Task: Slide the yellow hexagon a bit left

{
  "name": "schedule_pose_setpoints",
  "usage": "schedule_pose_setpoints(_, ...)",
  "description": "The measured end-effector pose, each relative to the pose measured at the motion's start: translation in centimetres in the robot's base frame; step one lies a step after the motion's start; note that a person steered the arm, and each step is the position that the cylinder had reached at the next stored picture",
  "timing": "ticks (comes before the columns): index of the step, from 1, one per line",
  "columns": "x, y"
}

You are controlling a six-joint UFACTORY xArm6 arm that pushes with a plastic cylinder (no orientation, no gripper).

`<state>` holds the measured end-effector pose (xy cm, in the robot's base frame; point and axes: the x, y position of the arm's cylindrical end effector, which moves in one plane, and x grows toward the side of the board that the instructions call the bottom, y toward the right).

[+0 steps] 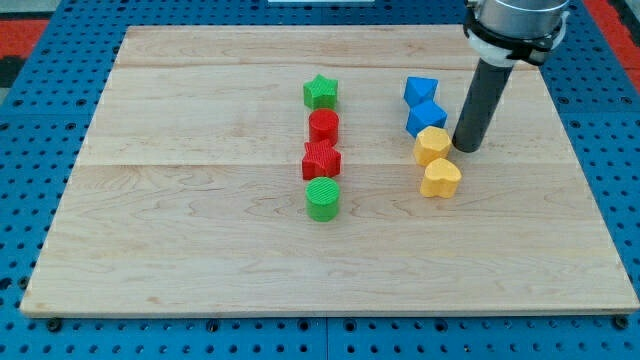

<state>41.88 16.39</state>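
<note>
The yellow hexagon [432, 145] lies on the wooden board [200, 220], right of centre. My tip [466, 148] stands just to its right, touching or nearly touching its right side. A yellow heart-shaped block [440, 178] lies just below the hexagon. Two blue blocks sit above it: one [426, 118] touching the hexagon's top and another [420, 91] higher up.
A column of blocks stands at the board's centre: a green star [320, 92], a red cylinder [323, 126], a red star-like block [321, 160] and a green cylinder [322, 199]. The board rests on a blue pegboard [30, 150].
</note>
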Motion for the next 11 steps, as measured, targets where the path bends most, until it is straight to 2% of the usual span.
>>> schedule_pose_setpoints(6,0.0,1.6)
schedule_pose_setpoints(11,0.0,0.0)
